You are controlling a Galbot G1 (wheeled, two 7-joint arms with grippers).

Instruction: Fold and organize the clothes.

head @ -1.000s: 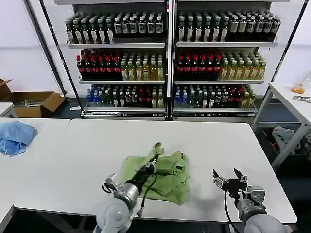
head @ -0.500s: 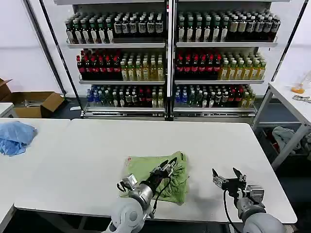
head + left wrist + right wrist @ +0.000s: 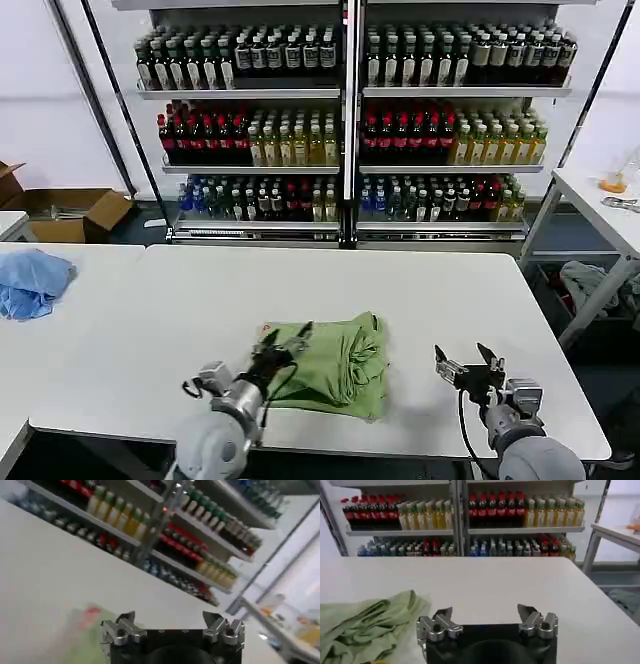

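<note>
The clothes, one light green polo shirt (image 3: 335,365), lie in a folded, rumpled heap on the white table (image 3: 420,290), near its front edge. A bit of red print (image 3: 265,328) shows at the shirt's far left corner. My left gripper (image 3: 285,345) is open over the shirt's left edge, with nothing between its fingers. In the left wrist view the left gripper (image 3: 170,620) faces the shelves, with the blurred green shirt (image 3: 82,642) beside it. My right gripper (image 3: 465,362) waits open above the bare table to the right of the shirt. The right wrist view has the right gripper (image 3: 485,614) empty and the shirt (image 3: 365,625) off to one side.
Shelves of bottles (image 3: 345,120) stand behind the table. A light blue cloth (image 3: 30,282) lies on the neighbouring table at the left, with a cardboard box (image 3: 70,212) behind it. Another table (image 3: 600,215) stands at the right, beyond a gap.
My left gripper carried a fold of the shirt over to the right, let it go, and has drawn back to the shirt's left edge. The right gripper has barely moved.
</note>
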